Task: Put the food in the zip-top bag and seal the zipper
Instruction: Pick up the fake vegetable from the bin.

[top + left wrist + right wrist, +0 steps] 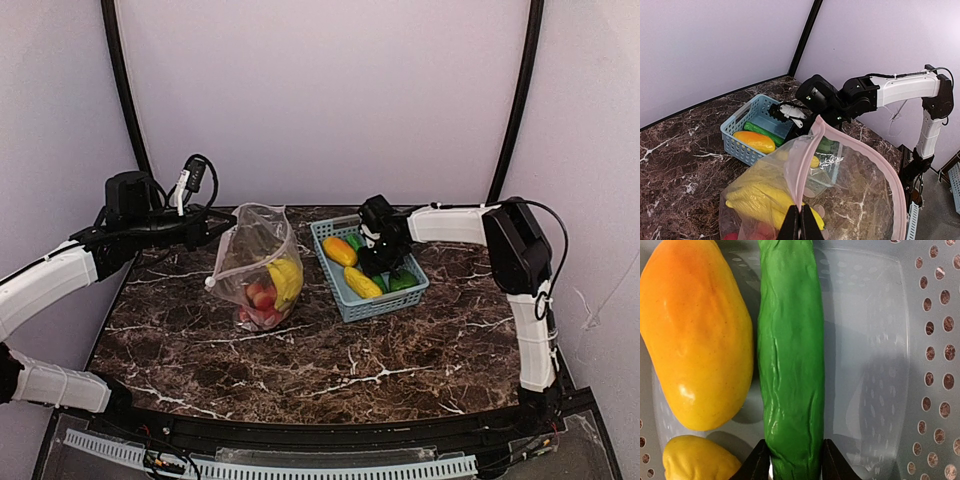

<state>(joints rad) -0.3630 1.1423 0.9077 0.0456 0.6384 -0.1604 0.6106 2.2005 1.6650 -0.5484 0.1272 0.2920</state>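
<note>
no readable text, no labels — nothing legible

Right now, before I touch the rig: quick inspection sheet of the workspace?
surface: dark marbled table, no spills seen.
job's things: zip-top bag held up by its mouth, bananas and red fruits inside; zipper unsealed; orange piece, yellow piece and green vegetable in the basket.
clutter: nothing seen.
grippers: left gripper shut on the bag's mouth edge; right gripper straddles the green vegetable, grip unclear.
cables: wrist cable looped on left arm; arm cable along right arm.
surroundings: pale walls, black poles.
</note>
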